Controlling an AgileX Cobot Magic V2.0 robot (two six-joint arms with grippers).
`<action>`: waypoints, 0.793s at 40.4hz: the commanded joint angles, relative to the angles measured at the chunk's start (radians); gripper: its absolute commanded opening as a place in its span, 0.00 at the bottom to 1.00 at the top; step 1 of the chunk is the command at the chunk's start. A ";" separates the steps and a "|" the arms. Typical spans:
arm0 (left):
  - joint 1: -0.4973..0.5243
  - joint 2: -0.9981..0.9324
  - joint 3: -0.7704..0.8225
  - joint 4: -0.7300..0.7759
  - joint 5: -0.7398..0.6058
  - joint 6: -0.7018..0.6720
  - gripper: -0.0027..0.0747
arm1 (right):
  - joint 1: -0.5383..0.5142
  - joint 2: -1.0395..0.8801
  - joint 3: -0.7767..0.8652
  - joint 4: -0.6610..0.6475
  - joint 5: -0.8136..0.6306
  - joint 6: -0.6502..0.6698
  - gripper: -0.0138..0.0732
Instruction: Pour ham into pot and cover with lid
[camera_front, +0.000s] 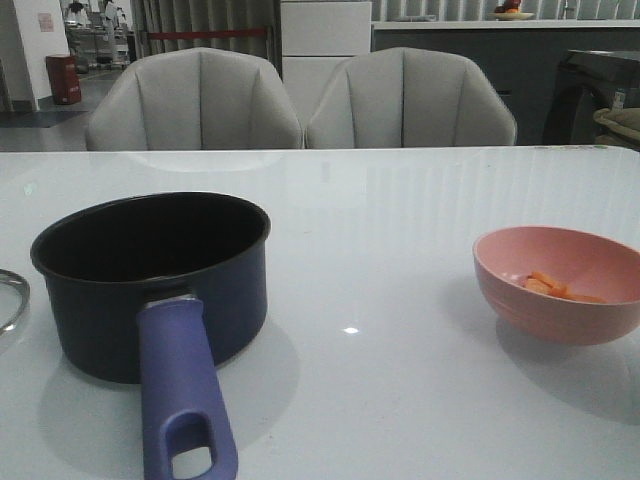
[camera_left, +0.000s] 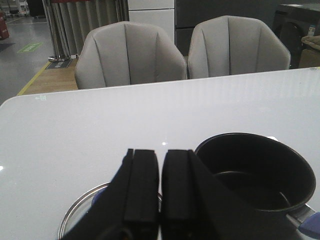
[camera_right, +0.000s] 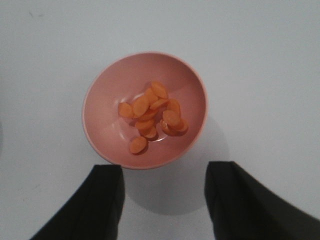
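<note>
Left fingers: pressed together, holding nothing, above lid. Right fingers: wide apart, empty, above bowl. Ham: in bowl, right of frame. Pot: left on desk.

pot: dark navy, upright, empty, purple-blue handle toward camera | ham: orange slices in pink bowl | lid: beside pot, left edge
</note>
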 joint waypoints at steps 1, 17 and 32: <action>-0.007 0.011 -0.029 -0.003 -0.086 -0.003 0.18 | -0.008 0.091 -0.104 0.004 0.006 -0.006 0.71; -0.007 0.011 -0.029 -0.003 -0.086 -0.003 0.18 | -0.105 0.479 -0.360 -0.002 0.184 -0.035 0.71; -0.007 0.011 -0.029 -0.005 -0.086 -0.003 0.18 | -0.106 0.677 -0.446 0.002 0.182 -0.108 0.71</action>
